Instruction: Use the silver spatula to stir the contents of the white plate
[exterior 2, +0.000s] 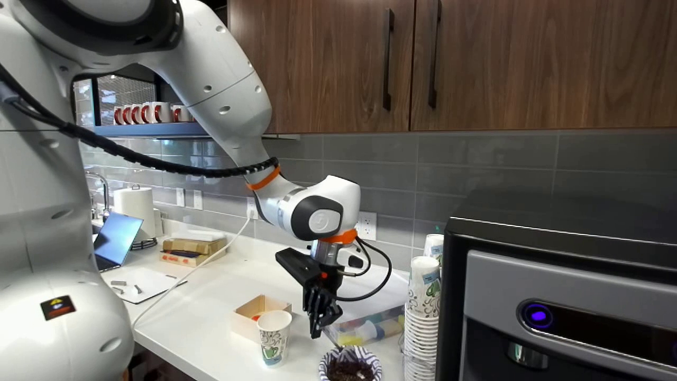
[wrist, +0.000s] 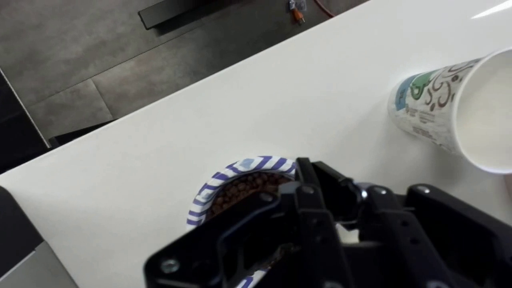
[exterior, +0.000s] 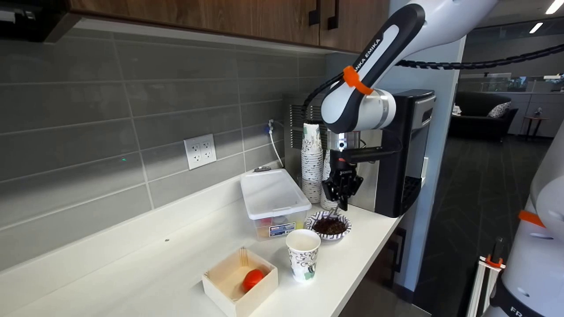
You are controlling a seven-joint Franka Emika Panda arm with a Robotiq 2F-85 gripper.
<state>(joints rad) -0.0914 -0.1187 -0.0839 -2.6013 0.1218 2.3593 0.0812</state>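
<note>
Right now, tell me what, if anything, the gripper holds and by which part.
The gripper appears to hold the silver spatula by its upper part, the lower part slanting down to the patterned dish. Exact grip point hidden.

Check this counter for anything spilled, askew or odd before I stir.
No spill shows: the dark contents sit within the white plate where visible, and the single paper cup stands upright. One oddity: a small dark speck toward the tiled wall stands out against the white counter; too small to identify.
</note>
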